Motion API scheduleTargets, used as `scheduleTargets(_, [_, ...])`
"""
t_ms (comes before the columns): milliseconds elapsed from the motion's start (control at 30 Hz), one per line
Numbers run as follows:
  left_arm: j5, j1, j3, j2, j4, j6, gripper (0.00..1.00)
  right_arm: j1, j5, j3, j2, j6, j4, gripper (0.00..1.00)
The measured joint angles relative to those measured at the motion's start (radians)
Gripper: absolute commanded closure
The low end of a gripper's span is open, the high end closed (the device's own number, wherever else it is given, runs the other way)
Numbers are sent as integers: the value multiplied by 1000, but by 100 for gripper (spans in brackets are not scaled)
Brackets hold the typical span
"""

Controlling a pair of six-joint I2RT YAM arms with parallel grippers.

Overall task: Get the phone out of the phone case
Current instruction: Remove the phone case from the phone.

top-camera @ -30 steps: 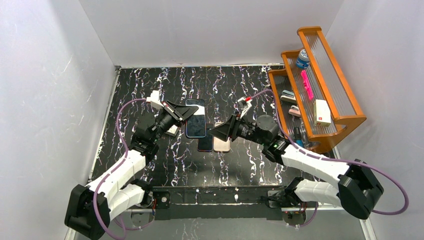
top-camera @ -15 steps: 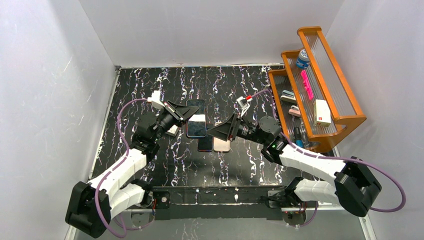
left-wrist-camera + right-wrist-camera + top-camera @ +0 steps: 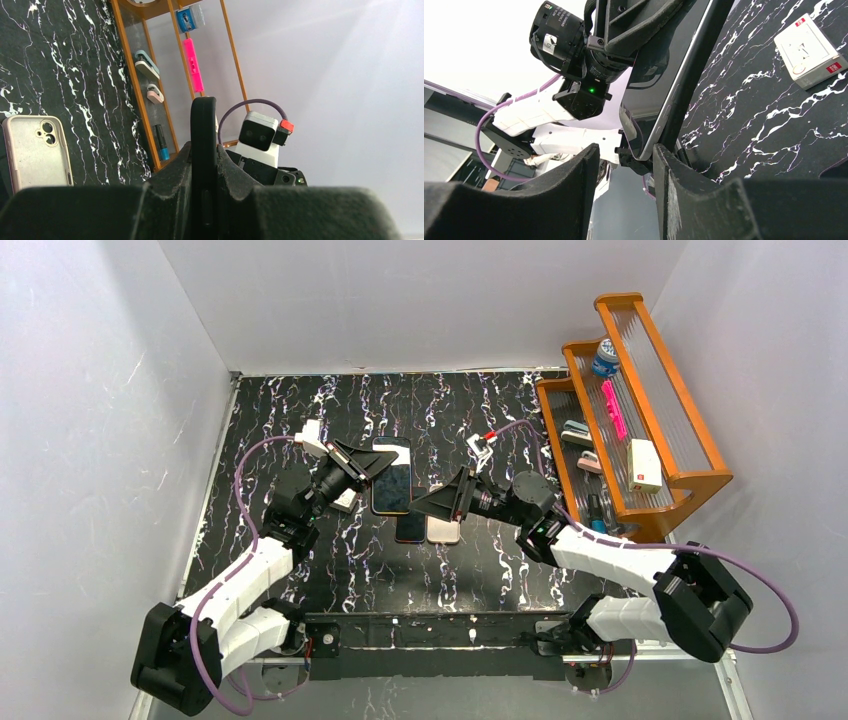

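Observation:
The phone in its black phone case [image 3: 392, 488] is held off the table, over the middle of the mat. My left gripper [image 3: 372, 468] is shut on its left edge. In the left wrist view the case's black edge [image 3: 203, 130] stands upright, pinched between the two pads of that gripper [image 3: 203, 146]. My right gripper [image 3: 428, 503] is open at the phone's right side. In the right wrist view the dark screen [image 3: 664, 75] and the case's back [image 3: 698, 75] hang just beyond the right gripper [image 3: 625, 150], the phone's lower corner level with the gap between the fingertips.
A beige empty case [image 3: 443, 528] and a dark phone [image 3: 410, 527] lie side by side under the right gripper. A small white box [image 3: 346, 500] sits by the left arm. An orange wooden rack [image 3: 690, 480] with small items stands at the right.
The right gripper has moved left, up to the phone's edge, and its jaws have narrowed slightly. The left gripper has kept its grip and held the phone still.

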Motion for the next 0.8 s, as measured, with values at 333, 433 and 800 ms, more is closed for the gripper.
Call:
scheduleTargets(333, [-21, -30, 0, 0, 8, 9, 100, 0, -18, 0, 20, 0, 24, 49])
scheduleTargets(433, [-43, -66, 0, 8, 15, 10, 100, 2, -31, 1, 42, 1, 37, 48])
scheduleTargets(800, [-93, -108, -14, 23, 60, 2, 100, 3, -42, 1, 77, 2, 93, 48])
